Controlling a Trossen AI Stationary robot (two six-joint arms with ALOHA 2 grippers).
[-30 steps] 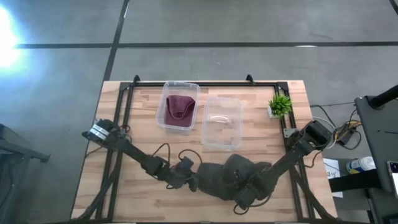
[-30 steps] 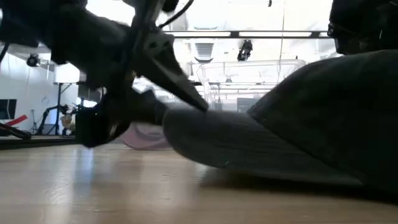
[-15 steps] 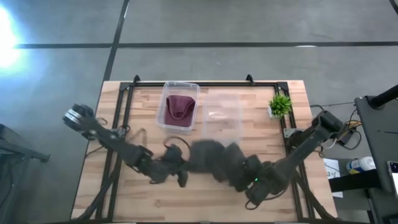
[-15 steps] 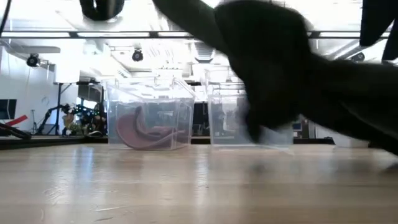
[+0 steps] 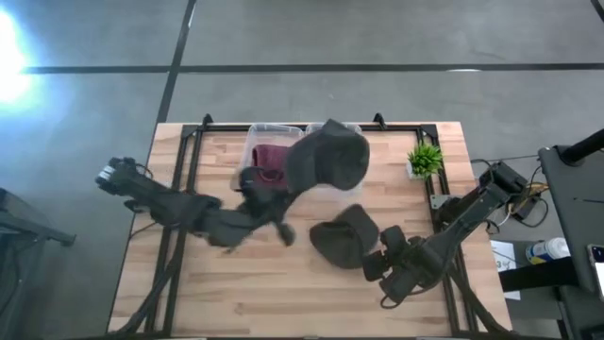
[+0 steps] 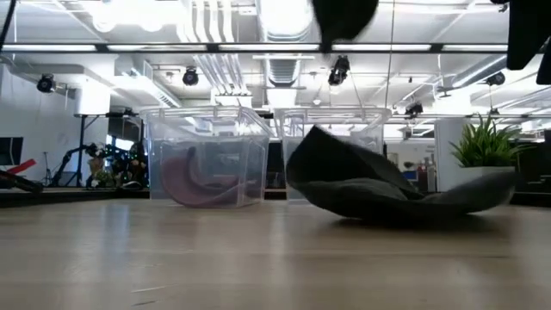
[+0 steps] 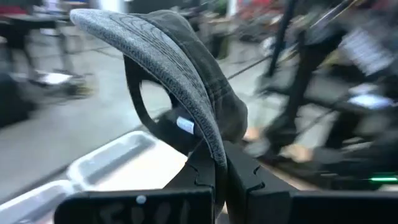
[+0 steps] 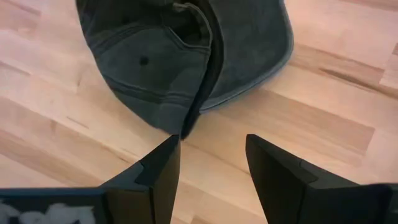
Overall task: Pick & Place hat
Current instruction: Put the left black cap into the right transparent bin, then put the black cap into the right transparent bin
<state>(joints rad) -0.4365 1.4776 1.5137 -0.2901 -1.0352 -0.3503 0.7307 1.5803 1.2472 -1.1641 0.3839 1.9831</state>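
Observation:
A dark grey hat (image 5: 328,159) hangs high over the two clear bins at the table's far side, with my left gripper (image 5: 283,194) shut on it. Only its lowest part shows in the low view, at the picture's top (image 6: 344,13). A second dark hat (image 5: 344,236) lies on its brim and crown on the wood. My right gripper (image 8: 211,155) stands open just near and right of it, touching nothing. A maroon hat (image 5: 272,162) lies in the left bin (image 5: 257,132). My left gripper pinches the grey hat's brim (image 7: 208,140) between its two fingers, at the brim's edge. The fingers (image 7: 200,177) come from the table's left. The hat reaches out past the fingertips and is lifted clear of the table and bins.
The empty clear bin (image 6: 331,129) stands right of the bin with the maroon hat. A small potted plant (image 5: 425,159) sits at the far right corner. Bare wood lies along the near edge.
My left gripper has shut on the grey hat's brim and carried it up and toward the far edge, from the near middle of the table to above the bins. The second dark hat now lies uncovered on the wood in front of my right gripper.

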